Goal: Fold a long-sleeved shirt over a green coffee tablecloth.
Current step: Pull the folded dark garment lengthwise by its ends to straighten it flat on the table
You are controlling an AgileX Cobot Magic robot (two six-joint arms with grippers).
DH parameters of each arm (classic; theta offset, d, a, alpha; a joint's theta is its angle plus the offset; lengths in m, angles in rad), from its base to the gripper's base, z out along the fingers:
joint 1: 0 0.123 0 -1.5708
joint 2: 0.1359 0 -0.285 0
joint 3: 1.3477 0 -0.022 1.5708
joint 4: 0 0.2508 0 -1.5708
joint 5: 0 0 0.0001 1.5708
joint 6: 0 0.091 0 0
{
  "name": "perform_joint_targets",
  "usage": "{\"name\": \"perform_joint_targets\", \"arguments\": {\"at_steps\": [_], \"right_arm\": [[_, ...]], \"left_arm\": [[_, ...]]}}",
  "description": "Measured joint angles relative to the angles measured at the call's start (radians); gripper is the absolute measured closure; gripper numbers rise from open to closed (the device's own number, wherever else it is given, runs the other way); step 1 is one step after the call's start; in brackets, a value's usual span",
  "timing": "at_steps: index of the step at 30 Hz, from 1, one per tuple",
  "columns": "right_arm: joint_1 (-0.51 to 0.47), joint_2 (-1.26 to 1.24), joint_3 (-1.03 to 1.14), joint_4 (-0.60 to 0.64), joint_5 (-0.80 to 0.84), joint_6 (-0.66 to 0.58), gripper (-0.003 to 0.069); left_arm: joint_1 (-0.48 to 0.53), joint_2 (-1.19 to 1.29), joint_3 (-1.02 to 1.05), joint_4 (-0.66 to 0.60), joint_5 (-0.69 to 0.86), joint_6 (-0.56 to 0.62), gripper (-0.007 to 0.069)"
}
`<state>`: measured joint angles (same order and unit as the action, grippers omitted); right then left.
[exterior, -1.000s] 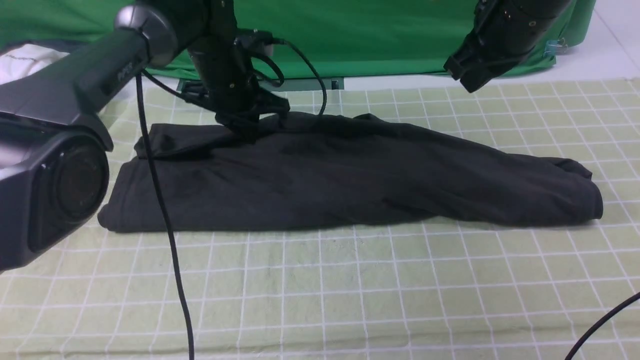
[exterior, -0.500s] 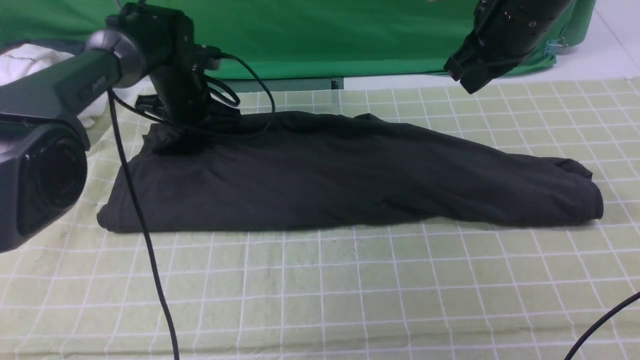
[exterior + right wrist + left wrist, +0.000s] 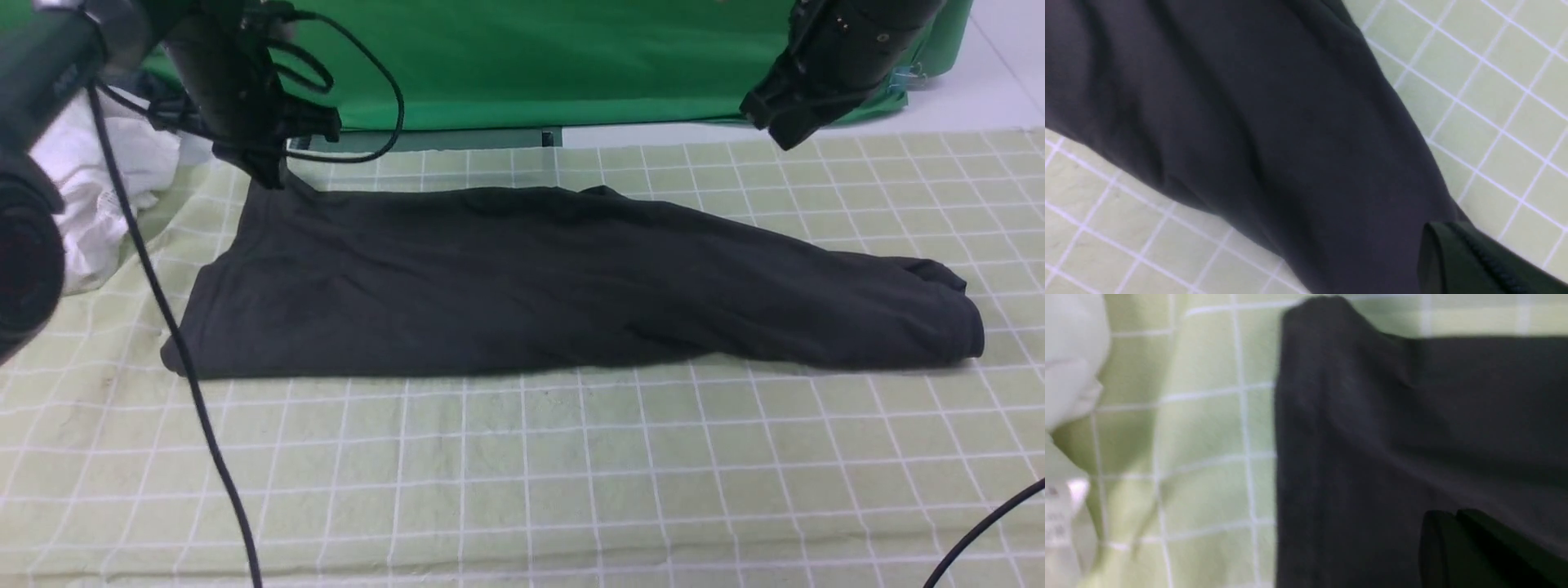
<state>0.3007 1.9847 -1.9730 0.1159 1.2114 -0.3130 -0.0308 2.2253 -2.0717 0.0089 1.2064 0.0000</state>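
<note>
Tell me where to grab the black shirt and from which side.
Pinch the long-sleeved shirt at its right end, coming in from the right, low over the tablecloth. That end is a rounded, bunched fold, probably easier to pinch than the flat edges. The right gripper hangs nearest.

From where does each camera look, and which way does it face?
Front view: between the arms, facing forward over the tablecloth at the shirt; left arm and right arm show.
Left wrist view: on the left arm, looking down at a shirt corner and white garment; jaws partly show.
Right wrist view: on the right arm, looking down at shirt and tablecloth; jaws partly show.
Shared: all three show the shirt.
</note>
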Motion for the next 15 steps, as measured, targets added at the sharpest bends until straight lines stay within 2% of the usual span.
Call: {"name": "perform_joint_targets", "arguments": {"at_steps": [2, 5, 8, 10, 12, 13, 15], "right_arm": [[-0.024, -0.013, 0.038, -0.001, 0.0, 0.002, 0.0661], [-0.106, -0.044, 0.149, -0.003, 0.001, 0.019, 0.0658], [-0.181, -0.044, 0.209, -0.004, 0.005, 0.047, 0.0621], [-0.224, -0.032, 0.225, -0.004, 0.004, 0.055, 0.057], [-0.259, -0.006, 0.229, -0.004, 0.0, 0.062, 0.0499], [-0.278, 0.013, 0.229, -0.004, -0.004, 0.066, 0.0439], [-0.293, 0.043, 0.229, -0.004, -0.007, 0.068, 0.0382]], "left_arm": [[-0.002, -0.042, 0.054, -0.026, -0.001, 0.005, 0.0613], [-0.014, -0.132, 0.246, -0.095, -0.042, 0.019, 0.0613], [-0.034, -0.174, 0.378, -0.131, -0.079, 0.036, 0.0613], [-0.048, -0.178, 0.444, -0.139, -0.096, 0.04, 0.0613], [-0.058, -0.177, 0.507, -0.14, -0.14, 0.04, 0.0613], [-0.06, -0.175, 0.541, -0.14, -0.163, 0.04, 0.0613], [-0.061, -0.175, 0.58, -0.138, -0.202, 0.04, 0.0613]]}}
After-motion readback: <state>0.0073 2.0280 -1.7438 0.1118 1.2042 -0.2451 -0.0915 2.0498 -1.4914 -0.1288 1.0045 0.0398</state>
